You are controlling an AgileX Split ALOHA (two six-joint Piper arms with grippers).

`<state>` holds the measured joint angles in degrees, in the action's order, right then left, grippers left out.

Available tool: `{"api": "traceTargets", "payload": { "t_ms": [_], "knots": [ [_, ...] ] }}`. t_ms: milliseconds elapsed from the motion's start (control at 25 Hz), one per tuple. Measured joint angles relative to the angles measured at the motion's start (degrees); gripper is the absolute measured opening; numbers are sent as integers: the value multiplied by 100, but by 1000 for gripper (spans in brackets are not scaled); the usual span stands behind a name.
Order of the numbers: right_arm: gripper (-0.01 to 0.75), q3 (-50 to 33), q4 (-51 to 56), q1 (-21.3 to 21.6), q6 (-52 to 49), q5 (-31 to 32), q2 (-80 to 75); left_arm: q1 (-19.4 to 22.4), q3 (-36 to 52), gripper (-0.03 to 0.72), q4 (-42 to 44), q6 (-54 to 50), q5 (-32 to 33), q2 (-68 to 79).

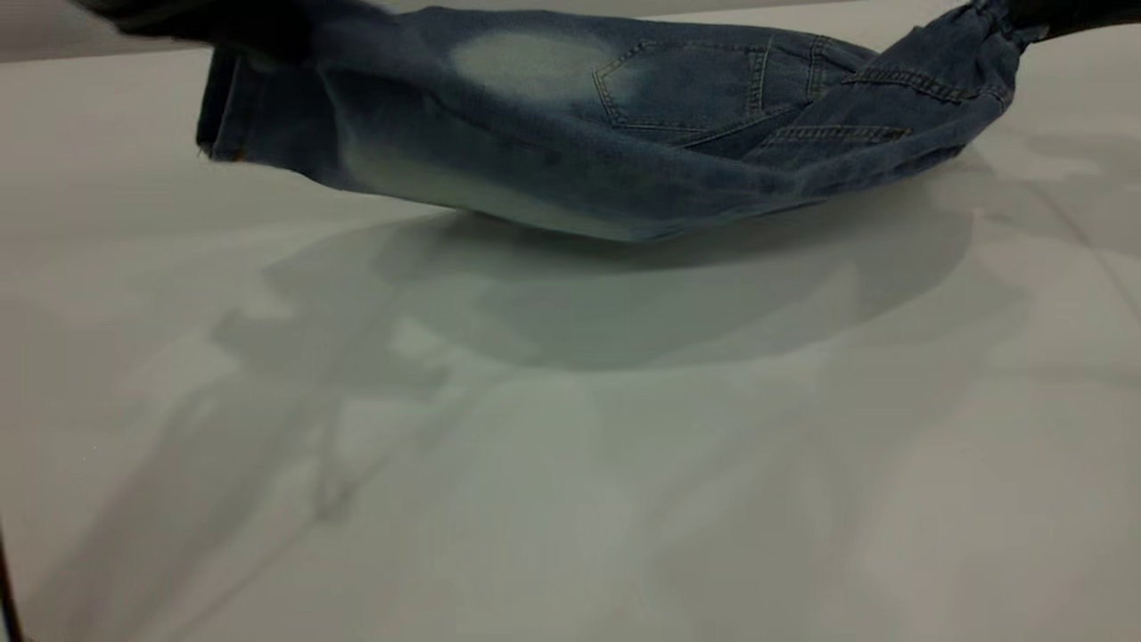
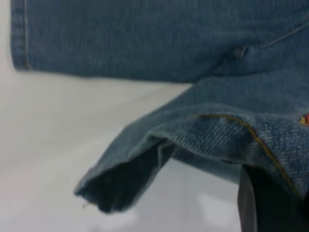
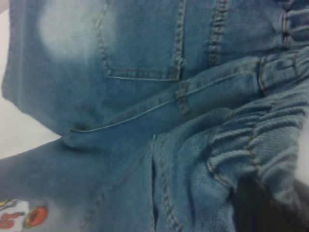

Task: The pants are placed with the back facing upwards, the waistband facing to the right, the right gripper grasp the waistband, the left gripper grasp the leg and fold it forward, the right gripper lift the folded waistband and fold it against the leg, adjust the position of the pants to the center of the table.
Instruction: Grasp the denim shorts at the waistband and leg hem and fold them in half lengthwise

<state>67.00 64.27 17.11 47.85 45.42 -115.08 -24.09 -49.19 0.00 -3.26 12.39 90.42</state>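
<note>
The pants [image 1: 570, 134] hang stretched between both grippers at the far side of the table [image 1: 570, 464], sagging in the middle close to the tabletop. One back pocket [image 1: 686, 89] and pale faded patches face me. My left gripper [image 1: 223, 22] at the upper left is shut on the leg; in the left wrist view its dark finger [image 2: 270, 203] clamps the cloth of the leg [image 2: 217, 135]. My right gripper [image 1: 1052, 18] at the upper right is shut on the gathered elastic waistband [image 3: 256, 145], with its dark finger [image 3: 260, 208] under the cloth. A bit of the red print [image 3: 19, 215] shows.
The pants cast a broad shadow [image 1: 624, 294] on the table under them. The white-grey tabletop stretches wide toward the near edge. A thin dark edge [image 1: 7, 588] shows at the lower left corner.
</note>
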Motion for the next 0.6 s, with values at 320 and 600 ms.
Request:
{"api": "traceTargets", "payload": {
  "t_ms": [320, 600],
  "knots": [
    [51, 582, -335, 0, -389, 39, -368, 16, -787, 77, 194, 0, -2, 825],
    [51, 1199, -450, 0, -579, 244, -784, 210, -1384, 77, 214, 0, 8, 1381]
  ]
}}
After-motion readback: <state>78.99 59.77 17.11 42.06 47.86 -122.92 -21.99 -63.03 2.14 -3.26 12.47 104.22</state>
